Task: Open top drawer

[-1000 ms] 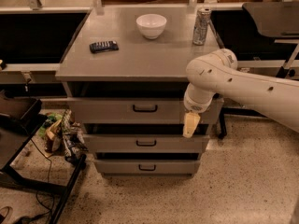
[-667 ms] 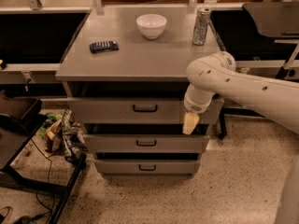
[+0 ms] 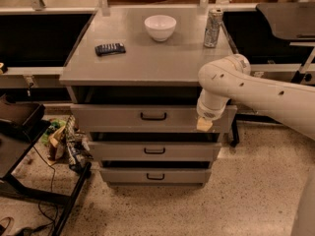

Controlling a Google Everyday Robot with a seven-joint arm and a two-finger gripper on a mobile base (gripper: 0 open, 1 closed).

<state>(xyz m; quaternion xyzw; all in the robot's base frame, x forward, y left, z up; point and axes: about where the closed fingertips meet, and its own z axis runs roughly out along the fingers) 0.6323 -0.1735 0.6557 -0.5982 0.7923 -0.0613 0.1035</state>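
Gripper (image 3: 204, 125) sits slightly lower vs. earlier, at rt end of top drawer (image 3: 123, 117) front, just under cabinet top. Grip state: we can't tell. Step, we reckon: grasp. Next: pull outward.

Small move here: the cream-tipped gripper (image 3: 204, 124) has come down a touch. A second ago its tip hung past the lower edge of the wide grey metal top drawer (image 3: 123, 117), dipping toward the narrower grey second drawer (image 3: 155, 151). Now the tip sits wholly in front of the top drawer's face, near its right end, just above that lower edge. It has drifted slightly to the right as well, and the wrist of the white robot arm (image 3: 256, 90) has lowered with it.
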